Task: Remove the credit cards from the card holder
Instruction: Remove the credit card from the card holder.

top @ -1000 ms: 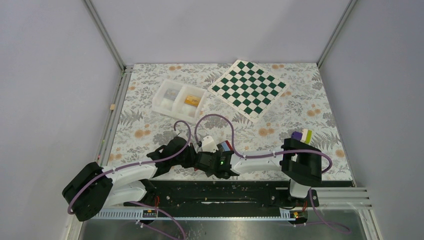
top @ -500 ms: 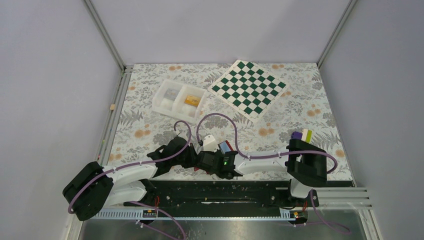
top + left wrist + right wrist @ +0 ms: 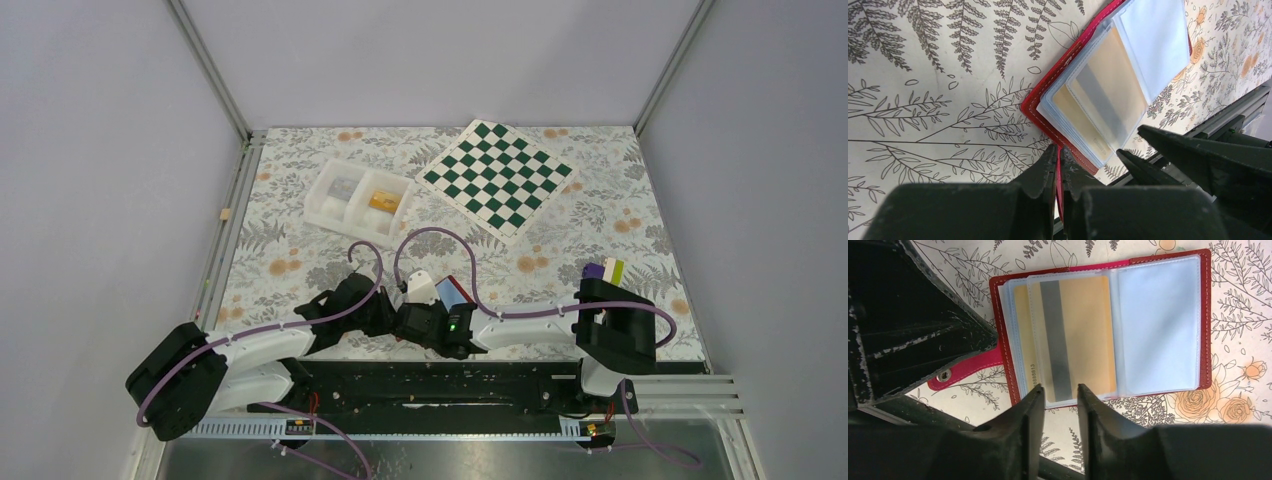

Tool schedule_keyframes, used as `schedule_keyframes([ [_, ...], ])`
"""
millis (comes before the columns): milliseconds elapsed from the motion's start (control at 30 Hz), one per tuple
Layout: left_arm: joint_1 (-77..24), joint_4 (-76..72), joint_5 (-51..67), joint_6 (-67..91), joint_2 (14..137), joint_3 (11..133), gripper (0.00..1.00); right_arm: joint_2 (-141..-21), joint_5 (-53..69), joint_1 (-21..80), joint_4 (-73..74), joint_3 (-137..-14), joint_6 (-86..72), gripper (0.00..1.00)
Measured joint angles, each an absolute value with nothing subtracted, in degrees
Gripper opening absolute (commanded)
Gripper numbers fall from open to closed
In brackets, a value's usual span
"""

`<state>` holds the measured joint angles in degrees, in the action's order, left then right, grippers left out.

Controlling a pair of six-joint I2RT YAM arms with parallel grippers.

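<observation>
**Progress.** The card holder [image 3: 1158, 325] lies open on the table [image 3: 1243, 300], at its near edge between the two arms. At least two credit cards [image 3: 1083, 330] are in its clear sleeves. One shows a grey stripe, and a second sits behind it and sticks out to the left. The opposite page shows only pale blue, with no card. Neither wrist view shows a card outside the holder, so the extraction step appears to be only starting and most of the task is left to do.

**Left tool** [image 3: 1058, 152]. The jaws are pressed together on the small red tab [image 3: 968, 371], which carries a snap stud. This grip keeps the holder in place.

**Right tool** [image 3: 1060, 388]. The jaws stand narrowly apart, with a clear gap between the fingertips [image 3: 1034, 392]. They bracket the near edge of the striped card's sleeve. The gap is far wider than a card, so nothing is gripped. Whether the tips touch the plastic cannot be told.

**Surroundings.** Around the sleeves runs the holder's red stitched border, and beyond it is the leaf-and-flower table covering. Well apart at the far side sit a white two-compartment tray [image 3: 358, 198], whose contents are too small to identify, and a green-and-white chessboard [image 3: 497, 178].
</observation>
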<state>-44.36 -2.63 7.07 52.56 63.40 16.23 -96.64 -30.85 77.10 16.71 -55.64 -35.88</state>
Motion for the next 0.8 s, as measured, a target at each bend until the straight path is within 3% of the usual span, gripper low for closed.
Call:
schedule_keyframes([
  [133,-44.36,-2.63,7.07,52.56,63.40,16.23,0.05,-96.62,-30.81,77.10,15.86,-55.57,-35.44,0.51],
  [567,-44.34,-0.58,7.14,52.97,59.77,15.35,0.28,-96.60,-30.85,77.10,14.26,-54.54,-34.09,0.49],
  [800,-44.31,0.86,7.62,53.06,58.02,15.14,0.32,-96.57,-30.85,77.10,14.24,-54.46,-34.09,0.48],
])
